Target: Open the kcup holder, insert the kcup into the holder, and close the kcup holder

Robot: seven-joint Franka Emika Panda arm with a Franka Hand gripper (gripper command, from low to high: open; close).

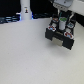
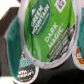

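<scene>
Above the open kcup holder (image 1: 60, 36) on the white desk (image 1: 25, 55), claw (image 1: 62, 19) grasping 1 green-lidded kcup (image 2: 46, 34)

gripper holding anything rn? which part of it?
Yes, the kcup, by its sides. The pincer hangs over the kcup holder, and the green-lidded kcup fills the wrist view, with teal fingertips on both sides of it.

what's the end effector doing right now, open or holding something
End effector: fingers clearly visible, holding the kcup by its sides. It hangs over the kcup holder, with the green-lidded kcup close to the wrist camera.
</scene>
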